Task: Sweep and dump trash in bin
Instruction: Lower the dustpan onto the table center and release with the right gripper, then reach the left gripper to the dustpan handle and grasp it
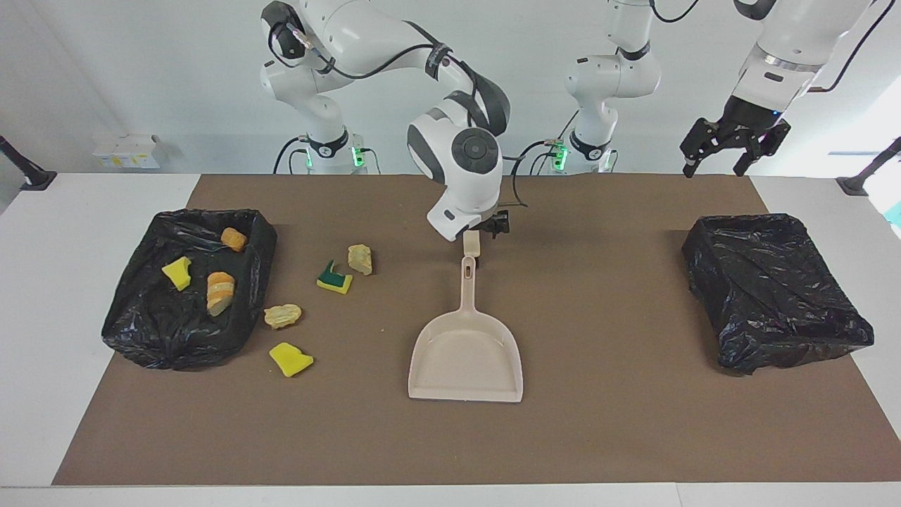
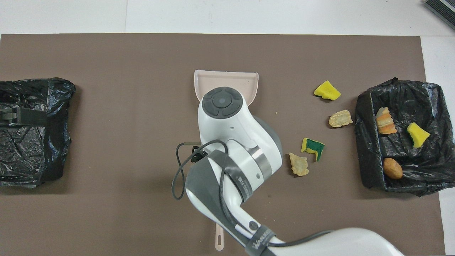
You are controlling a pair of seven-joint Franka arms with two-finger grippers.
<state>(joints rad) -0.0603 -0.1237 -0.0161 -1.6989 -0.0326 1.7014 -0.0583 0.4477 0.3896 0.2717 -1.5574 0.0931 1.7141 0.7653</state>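
Right gripper [image 1: 486, 232] hangs over the dustpan [image 1: 466, 355] handle with fingers spread, holding nothing. Four scraps of trash [image 1: 291, 358] lie on the mat between the dustpan and the bin [image 1: 127, 331] at the right arm's end — three more are inside it. Left gripper [image 1: 725, 151] waits open over the second bin [image 1: 774, 289].

You can make out only partial white lettering on the dark strap [image 2: 258, 243] around the right arm's forearm, up-arm from its gripper. It cannot be read in full. Nothing else carries legible text.
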